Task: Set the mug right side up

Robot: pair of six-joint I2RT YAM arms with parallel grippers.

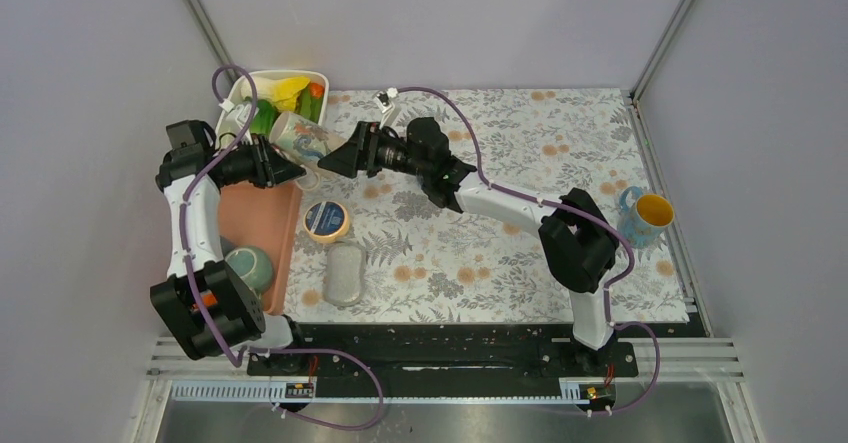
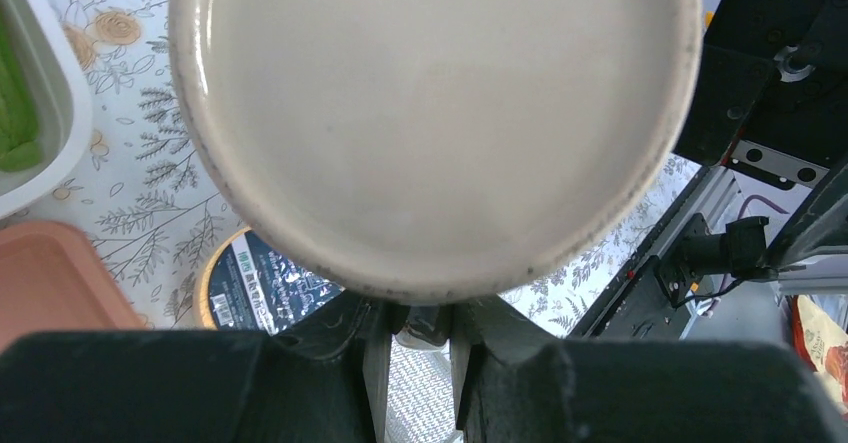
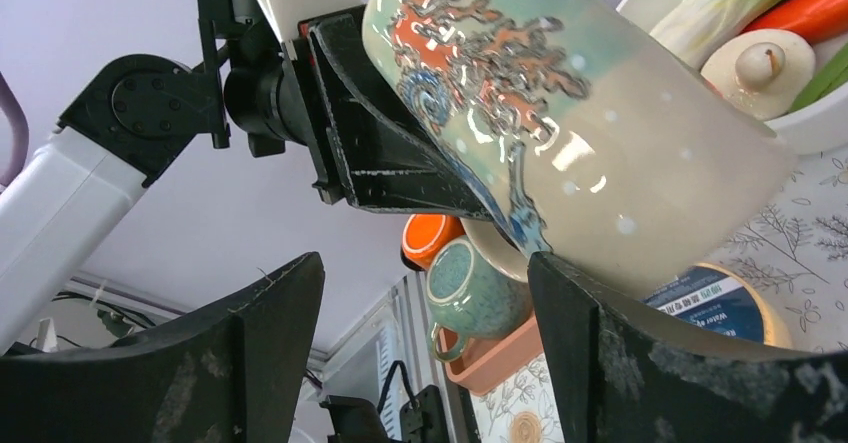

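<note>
The left arm folds up from its base, its hand (image 1: 292, 170) clamped on the mug (image 1: 300, 137). The right arm stretches across toward it, its hand (image 1: 330, 161) directly opposite, fingers (image 3: 270, 363) spread wide.

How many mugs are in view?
3: patterned mug in the left tool, green mug on the pink tray, blue mug far right. More may be hidden.

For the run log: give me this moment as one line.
mug: lifted, tilted | left end effector: shut on mug | right end effector: open, near mug | status: not yet upright
</note>
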